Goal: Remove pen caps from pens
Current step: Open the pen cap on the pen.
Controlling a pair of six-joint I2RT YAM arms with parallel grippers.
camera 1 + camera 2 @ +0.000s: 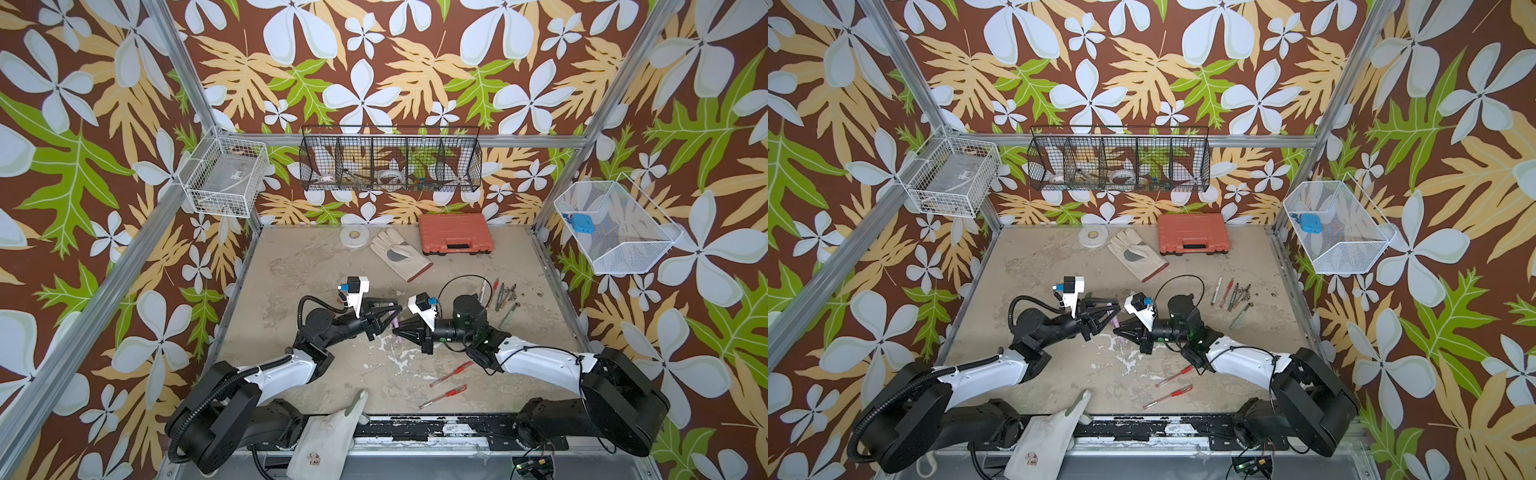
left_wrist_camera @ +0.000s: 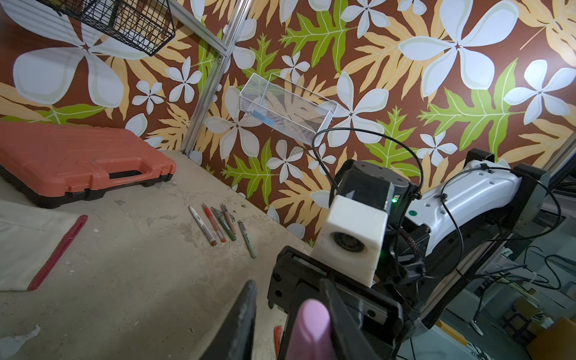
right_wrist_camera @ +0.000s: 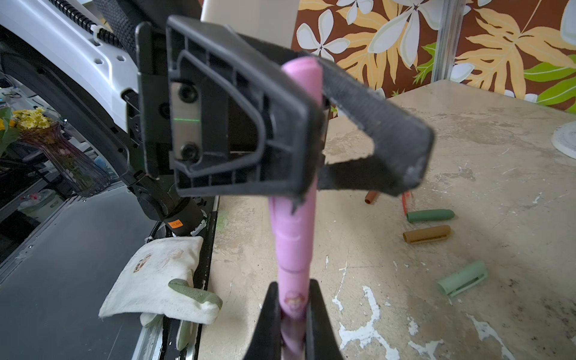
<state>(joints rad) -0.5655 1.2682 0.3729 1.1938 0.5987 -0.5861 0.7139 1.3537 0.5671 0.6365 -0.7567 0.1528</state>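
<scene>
Right wrist view: right fingers (image 3: 271,311), reaching toward 12 o'clock, clamped on matte pink pen (image 3: 293,243) over mid-bench (image 1: 291,270) | left fingers (image 2: 243,314), reaching toward 3, loosely straddle its pink cap (image 2: 311,325), gap one side

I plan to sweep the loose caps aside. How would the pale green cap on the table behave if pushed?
The pale green cap is a round tube, so it would probably roll, though the clip along its side may stop it. It looks hollow and open-ended, likely light and stiff, so a nudge might skid it.
</scene>
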